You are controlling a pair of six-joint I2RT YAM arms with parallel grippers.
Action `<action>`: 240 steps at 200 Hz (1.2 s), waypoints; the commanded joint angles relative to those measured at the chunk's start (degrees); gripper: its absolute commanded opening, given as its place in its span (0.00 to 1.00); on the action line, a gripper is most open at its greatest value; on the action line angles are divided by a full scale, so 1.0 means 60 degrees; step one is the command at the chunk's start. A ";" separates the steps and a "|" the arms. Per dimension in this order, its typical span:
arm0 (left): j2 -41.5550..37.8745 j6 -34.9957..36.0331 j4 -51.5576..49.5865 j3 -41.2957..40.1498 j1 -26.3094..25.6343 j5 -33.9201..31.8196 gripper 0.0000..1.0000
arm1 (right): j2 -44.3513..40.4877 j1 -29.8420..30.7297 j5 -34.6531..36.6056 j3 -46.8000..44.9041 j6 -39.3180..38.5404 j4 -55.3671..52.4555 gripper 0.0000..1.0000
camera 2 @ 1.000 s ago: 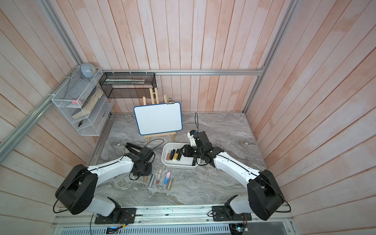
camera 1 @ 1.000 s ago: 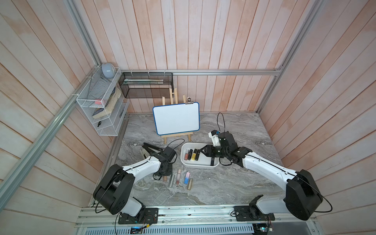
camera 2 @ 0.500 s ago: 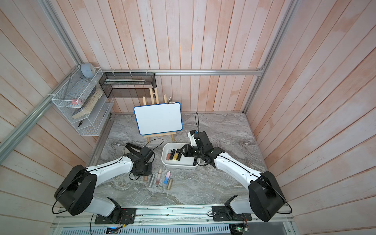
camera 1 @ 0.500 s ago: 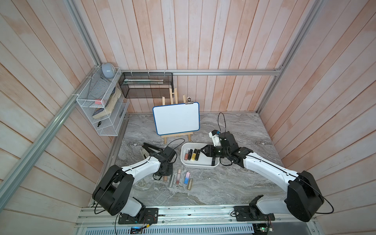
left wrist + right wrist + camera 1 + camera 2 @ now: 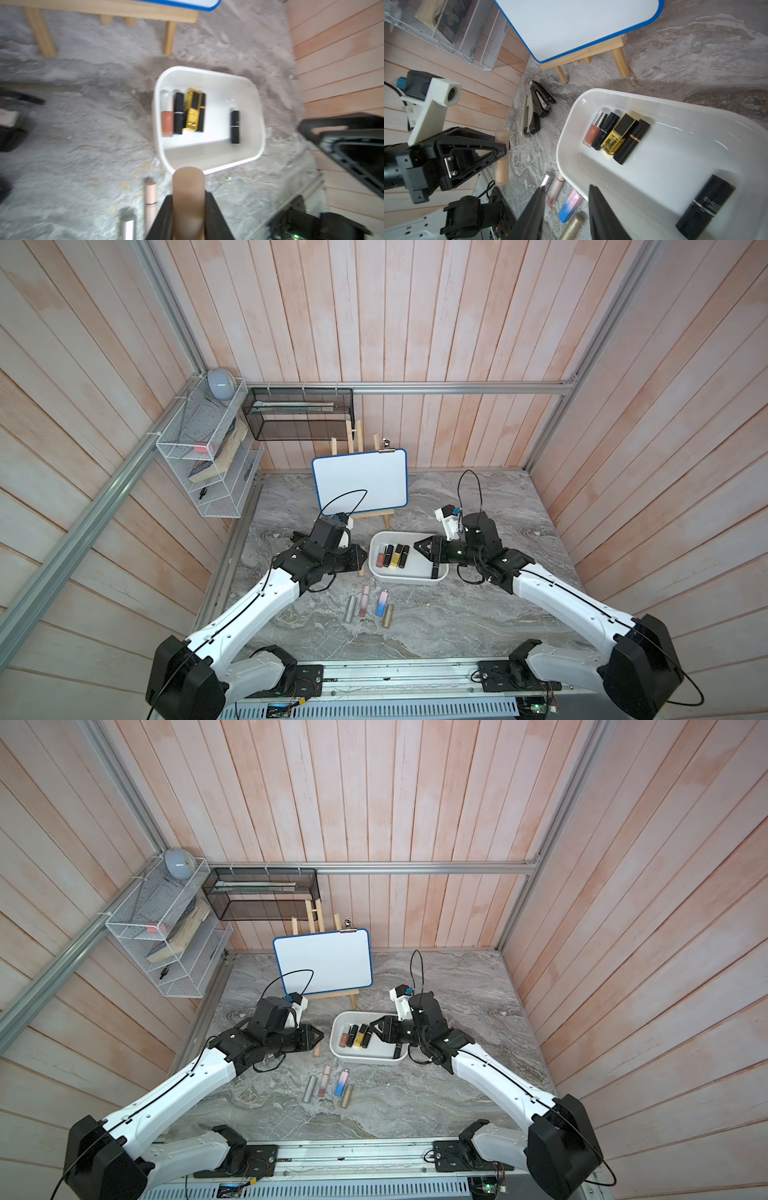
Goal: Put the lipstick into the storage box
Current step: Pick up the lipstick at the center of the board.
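Your left gripper (image 5: pixel 362 561) is clamping a tan lipstick (image 5: pixel 188 187) between its black fingers, with the tube sticking out past them on both sides. It is holding the lipstick outside the storage box (image 5: pixel 409 577), just beside the short wall on the left arm's side. The tube is lifted clear of the marble tabletop (image 5: pixel 436 614).

Your right gripper (image 5: pixel 567 186) is hanging over the white box from the opposite side, its jaws standing apart with nothing between them.

Inside the box, four cosmetics are lying side by side and touching: a peach gloss bottle (image 5: pixel 590 133), a black tube (image 5: pixel 605 133), a gold-and-black case (image 5: pixel 618 135) and a second black tube (image 5: pixel 631 141). A fifth black lipstick (image 5: pixel 704 207) is lying alone, well apart from them, near the right gripper.

On the tabletop in front of the box, four more are lying in a loose row: a silver tube (image 5: pixel 351 608), a pink gloss tube (image 5: pixel 364 600), a pink-and-blue carton (image 5: pixel 382 603) and a gold tube (image 5: pixel 388 616). Behind the box, a whiteboard (image 5: pixel 360 483) is leaning on a wooden easel (image 5: pixel 583 53).
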 commanded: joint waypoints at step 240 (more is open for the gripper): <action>0.0184 -0.2469 0.6029 -0.1008 -0.0058 0.4545 0.25 | 0.0454 0.1833 -0.1545 0.0906 0.0092 0.1872 0.34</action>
